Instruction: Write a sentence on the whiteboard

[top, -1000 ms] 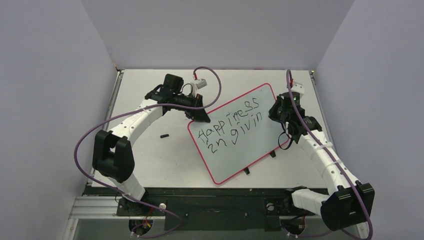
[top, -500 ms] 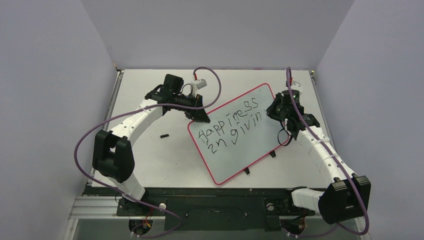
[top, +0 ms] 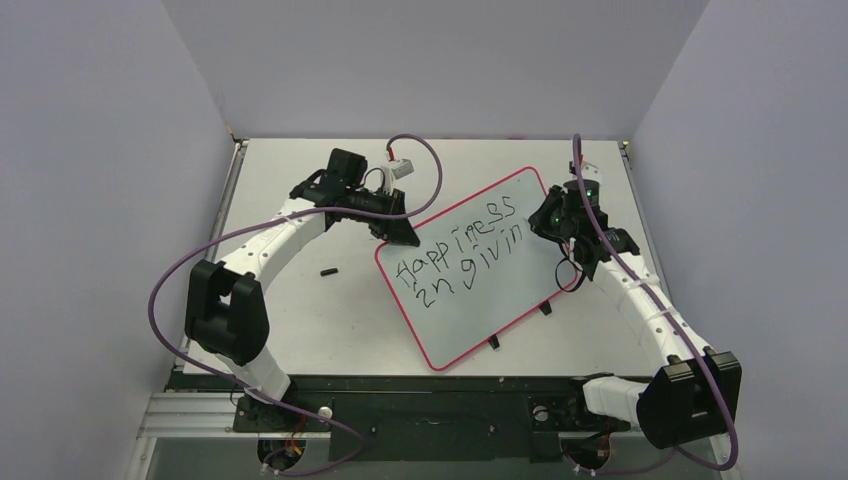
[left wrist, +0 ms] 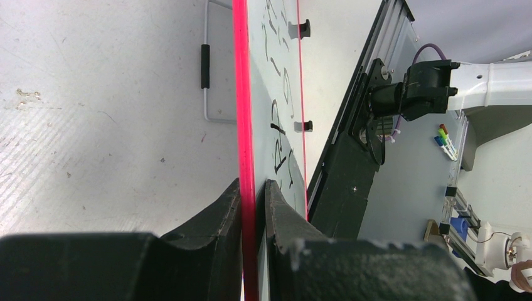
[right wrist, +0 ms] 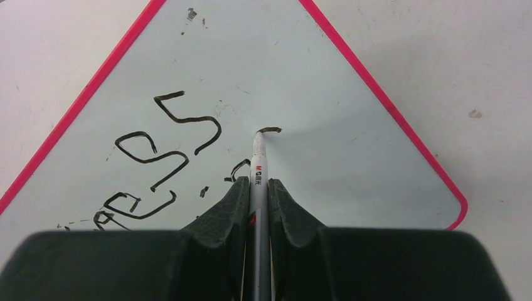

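Note:
The whiteboard (top: 480, 300) with a red rim lies slanted on the table's middle. The sentence (top: 462, 250) reads "happiness in givin" in two black lines. My left gripper (top: 402, 232) is shut on the whiteboard's far left rim; in the left wrist view the red rim (left wrist: 242, 113) runs between the left gripper's (left wrist: 253, 188) jaws. My right gripper (top: 548, 222) is shut on a white marker (right wrist: 259, 169); the marker's tip touches the whiteboard (right wrist: 351, 150) at the start of a short fresh black stroke (right wrist: 271, 130), right of the "ss".
A small black cap (top: 327, 271) lies on the table left of the board. Two black tabs (top: 545, 309) stick out at the board's near edge. A wire stand (left wrist: 207, 75) shows under the board in the left wrist view. Grey walls close in the table.
The right gripper with the marker has moved slightly up and left along the board's far right part, starting a new stroke after "givin". The left arm and board have stayed still.

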Controlling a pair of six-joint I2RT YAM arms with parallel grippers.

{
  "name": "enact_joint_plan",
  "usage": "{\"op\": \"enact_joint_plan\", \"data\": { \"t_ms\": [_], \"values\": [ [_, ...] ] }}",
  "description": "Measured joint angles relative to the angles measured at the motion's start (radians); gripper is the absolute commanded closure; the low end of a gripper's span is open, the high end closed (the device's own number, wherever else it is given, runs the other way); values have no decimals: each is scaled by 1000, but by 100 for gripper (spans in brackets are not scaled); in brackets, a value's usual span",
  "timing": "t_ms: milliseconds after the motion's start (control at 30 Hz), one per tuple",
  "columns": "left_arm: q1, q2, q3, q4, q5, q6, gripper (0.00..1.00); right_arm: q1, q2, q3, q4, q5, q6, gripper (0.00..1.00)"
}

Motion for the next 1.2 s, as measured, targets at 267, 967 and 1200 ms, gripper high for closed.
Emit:
{"op": "enact_joint_plan", "data": {
  "t_ms": [267, 967, 1200],
  "values": [
    [0, 0, 1, -5, -2, 3, 100, 0, -42, -45, 3, -22, 0, 100],
    [-1, 0, 1, -5, -2, 4, 100, 0, -42, -53, -27, 18, -1, 100],
    [-1, 0, 1, -8, -3, 3, 100, 0, 1, -6, -38, 56, 0, 100]
  ]
}}
